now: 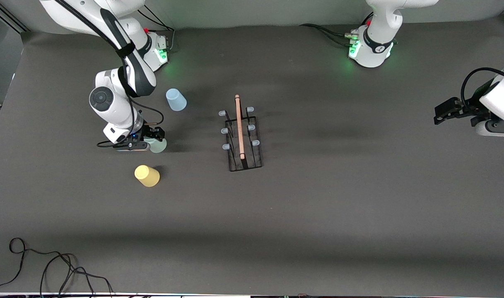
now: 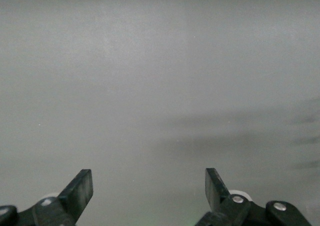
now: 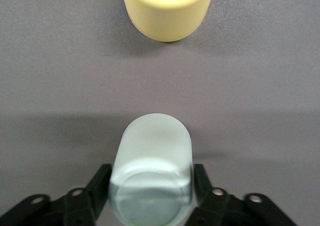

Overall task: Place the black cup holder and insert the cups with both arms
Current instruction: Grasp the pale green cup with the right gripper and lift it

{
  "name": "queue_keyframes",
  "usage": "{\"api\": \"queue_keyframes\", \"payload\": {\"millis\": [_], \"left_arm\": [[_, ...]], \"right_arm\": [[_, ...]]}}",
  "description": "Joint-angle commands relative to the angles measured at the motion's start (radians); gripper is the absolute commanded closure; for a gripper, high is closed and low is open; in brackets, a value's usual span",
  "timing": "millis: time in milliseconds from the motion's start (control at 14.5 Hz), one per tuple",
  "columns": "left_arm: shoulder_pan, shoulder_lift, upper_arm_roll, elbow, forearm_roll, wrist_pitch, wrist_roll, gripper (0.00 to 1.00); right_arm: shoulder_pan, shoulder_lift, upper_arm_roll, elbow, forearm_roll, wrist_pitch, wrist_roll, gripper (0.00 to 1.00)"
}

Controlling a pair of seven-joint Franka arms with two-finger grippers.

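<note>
The black cup holder (image 1: 242,138) stands at the table's middle, its wooden rod on top and no cup on its prongs. My right gripper (image 1: 151,139) is closing on the pale green cup (image 1: 158,145), low by the table, toward the right arm's end. In the right wrist view the cup (image 3: 152,171) sits between both fingers (image 3: 100,183). The yellow cup (image 1: 147,175) stands upside down nearer the front camera; it also shows in the right wrist view (image 3: 167,8). The light blue cup (image 1: 176,99) stands upside down farther off. My left gripper (image 1: 439,116) waits open and empty at the left arm's end; its own view shows its spread jaws (image 2: 149,186).
Loose black cables (image 1: 49,269) lie at the table's near edge toward the right arm's end. The grey mat (image 1: 338,198) covers the table.
</note>
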Motion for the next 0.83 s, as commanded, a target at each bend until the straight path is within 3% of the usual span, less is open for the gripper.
{"api": "queue_keyframes", "payload": {"millis": [0, 138, 276, 414, 760], "left_arm": [[0.003, -0.026, 0.002, -0.024, -0.01, 0.003, 0.019, 0.0], [0.005, -0.025, 0.0, -0.024, -0.007, 0.003, 0.019, 0.0], [0.005, -0.026, 0.002, -0.024, -0.005, 0.003, 0.019, 0.0], [0.003, -0.026, 0.0, -0.024, -0.004, 0.002, 0.013, 0.0], [0.006, -0.026, 0.003, -0.022, 0.001, 0.009, 0.024, 0.0]], "right_arm": [[0.004, -0.055, -0.001, -0.011, 0.004, -0.038, 0.021, 1.0], [0.005, -0.098, 0.0, 0.016, 0.005, -0.104, 0.053, 1.0], [0.019, -0.145, 0.011, 0.094, 0.005, -0.258, 0.122, 1.0], [0.096, -0.167, 0.011, 0.183, 0.007, -0.392, 0.216, 1.0], [0.303, -0.091, 0.011, 0.438, 0.016, -0.544, 0.553, 1.0]]}}
